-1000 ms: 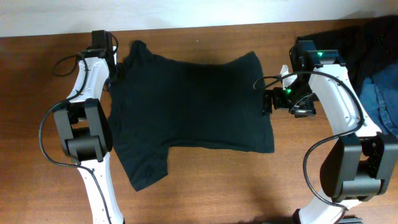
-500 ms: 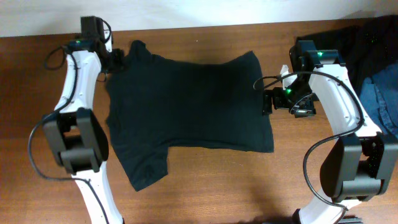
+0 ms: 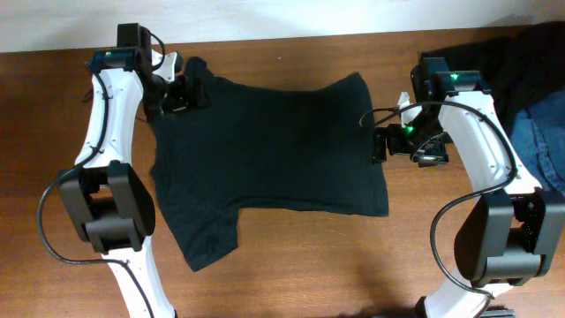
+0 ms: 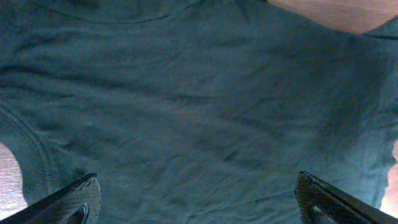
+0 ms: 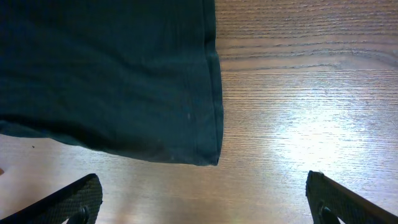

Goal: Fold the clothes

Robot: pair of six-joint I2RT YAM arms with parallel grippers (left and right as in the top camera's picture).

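Note:
A dark T-shirt [image 3: 269,146] lies spread flat on the wooden table [image 3: 309,265], one sleeve pointing toward the front left. My left gripper [image 3: 189,92] hovers open over the shirt's back-left corner; in the left wrist view the fabric [image 4: 199,99] fills the frame and nothing sits inside the left gripper [image 4: 199,205]. My right gripper [image 3: 380,145] is open at the shirt's right edge. In the right wrist view the shirt's hem corner [image 5: 208,152] lies just beyond the right gripper [image 5: 202,202], which is over bare wood.
A heap of dark clothes [image 3: 530,53] and blue denim [image 3: 543,141] lies at the back right, beside the right arm. The table's far edge meets a white wall [image 3: 265,18].
My left gripper has opened and let go of the shirt, then shifted right over the shirt's back-left corner. The right arm has not moved.

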